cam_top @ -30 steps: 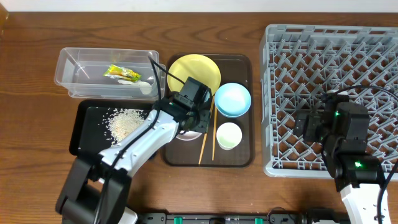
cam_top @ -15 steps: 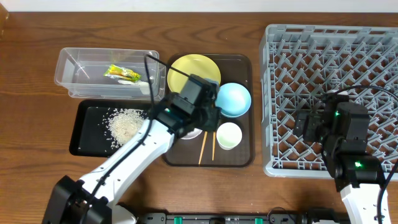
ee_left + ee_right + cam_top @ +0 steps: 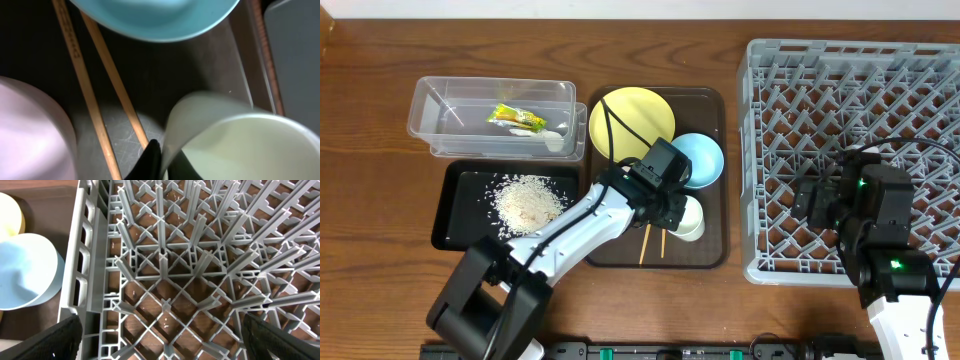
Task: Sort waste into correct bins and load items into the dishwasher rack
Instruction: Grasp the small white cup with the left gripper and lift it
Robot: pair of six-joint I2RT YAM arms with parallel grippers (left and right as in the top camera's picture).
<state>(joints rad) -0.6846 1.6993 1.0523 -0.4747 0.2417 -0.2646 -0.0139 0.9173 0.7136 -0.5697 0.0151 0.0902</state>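
My left gripper [image 3: 677, 208] [image 3: 164, 152] is shut on the pale green cup [image 3: 691, 222] [image 3: 250, 150], with one finger inside its rim and one outside. The cup leans on the brown serving tray [image 3: 712, 255]. Beside it lie the chopsticks [image 3: 646, 243] [image 3: 85, 85], the light blue bowl [image 3: 700, 155] [image 3: 155, 17] and the yellow plate [image 3: 628, 115]. The white bowl [image 3: 27, 132] shows only in the left wrist view. My right gripper [image 3: 820, 205] [image 3: 165, 340] hangs open over the grey dishwasher rack [image 3: 860, 80] [image 3: 165, 260]. The snack wrapper [image 3: 516, 119] lies in the clear tub [image 3: 440, 105]; rice [image 3: 528, 200] lies in the black tray [image 3: 455, 210].
The rack's upright pegs [image 3: 160, 210] stand right under my right gripper. The tub and the black tray sit stacked one behind the other left of the serving tray. Bare wooden table [image 3: 370, 200] lies at the far left.
My left gripper moved right from above the white bowl to the green cup and shut on its rim. The cup now leans. My right arm has not moved.
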